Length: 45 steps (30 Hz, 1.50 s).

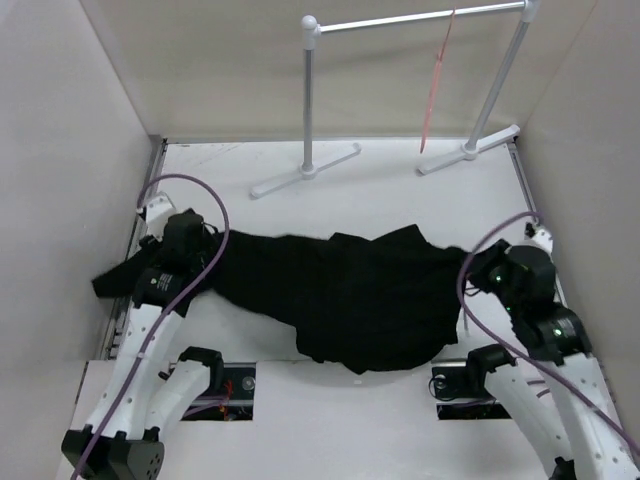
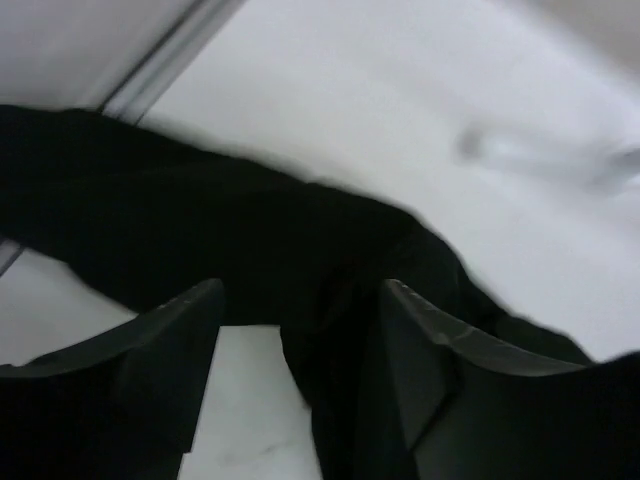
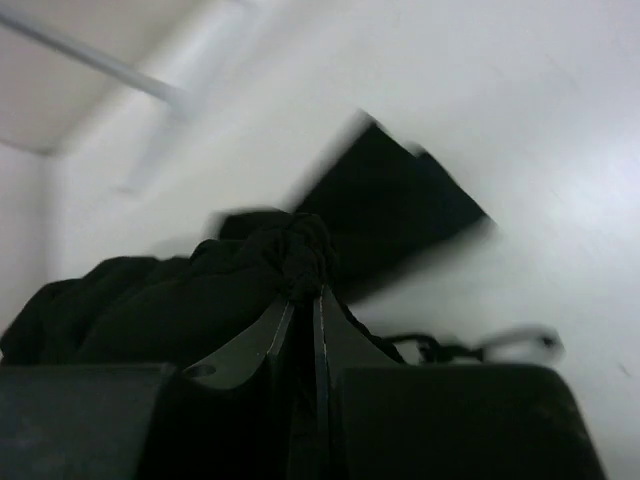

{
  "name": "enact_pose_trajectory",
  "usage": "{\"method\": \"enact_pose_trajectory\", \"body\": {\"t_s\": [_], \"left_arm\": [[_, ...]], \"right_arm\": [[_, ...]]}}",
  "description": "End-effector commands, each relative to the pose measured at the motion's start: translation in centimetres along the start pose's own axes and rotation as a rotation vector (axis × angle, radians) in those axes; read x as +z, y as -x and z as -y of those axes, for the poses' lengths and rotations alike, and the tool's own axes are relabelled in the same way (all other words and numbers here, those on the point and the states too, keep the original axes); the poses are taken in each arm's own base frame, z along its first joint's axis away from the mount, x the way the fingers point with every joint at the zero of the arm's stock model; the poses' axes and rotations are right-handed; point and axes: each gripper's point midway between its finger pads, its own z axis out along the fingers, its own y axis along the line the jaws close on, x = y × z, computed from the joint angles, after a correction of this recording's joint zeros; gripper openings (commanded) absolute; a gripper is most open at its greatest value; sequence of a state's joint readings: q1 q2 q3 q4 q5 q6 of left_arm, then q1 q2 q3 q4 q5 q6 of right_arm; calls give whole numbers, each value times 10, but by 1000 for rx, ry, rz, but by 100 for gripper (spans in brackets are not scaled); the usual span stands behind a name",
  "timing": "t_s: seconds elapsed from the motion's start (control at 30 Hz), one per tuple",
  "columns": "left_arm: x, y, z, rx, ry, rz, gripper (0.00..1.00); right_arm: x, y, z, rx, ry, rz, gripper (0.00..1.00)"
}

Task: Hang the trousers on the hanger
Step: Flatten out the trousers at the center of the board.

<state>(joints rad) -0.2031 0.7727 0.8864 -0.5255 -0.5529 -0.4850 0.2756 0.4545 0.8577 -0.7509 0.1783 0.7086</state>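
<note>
Limp, soft trousers [image 1: 340, 290] will likely sag, so bunched ends suit gripping: right gripper [image 3: 305, 300] pinches the right end, left gripper [image 2: 300, 295] gapes open.

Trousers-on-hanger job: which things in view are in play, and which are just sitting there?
In play:
- trousers, up in the air above the table
- pink-red hanger, hanging on the rail

Just there:
- white-grey garment rail, standing at the back; it only carries the hanger
</note>
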Motion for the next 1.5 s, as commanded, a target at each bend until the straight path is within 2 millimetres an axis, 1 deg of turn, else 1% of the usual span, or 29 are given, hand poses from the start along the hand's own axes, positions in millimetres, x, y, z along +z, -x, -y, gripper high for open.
{"method": "enact_pose_trajectory", "body": {"t_s": [0.0,0.03,0.13,0.2,0.27,0.3,0.37,0.4,0.47,0.57,0.6,0.63,0.67,0.73,0.77,0.83,0.93,0.97,1.0,1.07,1.13,1.17,1.2,1.3,1.33,1.47], "left_arm": [[-3,-19,-27,-17,83,-46,65],[-3,-17,-29,-35,84,-42,65],[-2,-2,-35,-106,94,-20,65],[8,-2,-39,-136,122,-54,64],[24,-8,-46,-174,171,-100,64],[33,-9,-51,-195,202,-110,65],[59,-10,-61,-232,258,-124,65],[73,-8,-61,-247,265,-131,65],[107,-11,-55,-253,269,-171,65],[158,-36,-55,-230,306,-307,64],[170,-46,-61,-214,336,-351,63],[180,-51,-70,-214,378,-374,62],[186,-56,-79,-219,413,-387,62],[198,-61,-86,-221,447,-389,63],[203,-63,-89,-218,459,-388,63],[211,-65,-88,-228,455,-386,63],[221,-55,-84,-247,437,-339,63],[223,-48,-81,-259,427,-319,63],[222,-37,-79,-287,419,-278,62],[221,-21,-72,-333,389,-223,62],[221,-10,-69,-337,377,-195,61],[222,-11,-70,-329,382,-197,61],[223,-16,-73,-323,396,-215,59],[223,-38,-96,-335,492,-284,52],[223,-42,-102,-340,514,-296,50],[222,-51,-120,-370,557,-314,48]], "right_arm": [[16,-11,38,73,-144,19,4],[17,-10,43,79,-162,27,4],[10,4,61,57,-243,76,3],[5,7,67,50,-281,99,3],[1,9,69,59,-285,116,4],[0,10,70,48,-294,120,4],[2,11,68,23,-293,109,4],[5,10,65,11,-282,97,4],[10,7,67,-19,-297,76,5],[22,0,76,-75,-334,45,6],[26,-4,77,-80,-335,29,6],[28,-7,75,-81,-324,16,6],[31,-10,72,-75,-303,4,6],[39,-19,66,-67,-266,-37,6],[42,-25,64,-63,-250,-64,6],[45,-34,60,-48,-218,-93,5],[45,-40,59,-37,-199,-106,6],[44,-42,58,-41,-195,-112,6],[43,-44,58,-45,-194,-119,6],[42,-43,58,-56,-204,-125,6],[45,-44,57,-59,-209,-141,7],[46,-43,56,-60,-210,-146,7],[47,-41,55,-60,-208,-144,7],[49,-35,50,-62,-204,-133,7],[49,-34,49,-71,-200,-135,7],[49,-39,49,-77,-192,-156,8]]}}
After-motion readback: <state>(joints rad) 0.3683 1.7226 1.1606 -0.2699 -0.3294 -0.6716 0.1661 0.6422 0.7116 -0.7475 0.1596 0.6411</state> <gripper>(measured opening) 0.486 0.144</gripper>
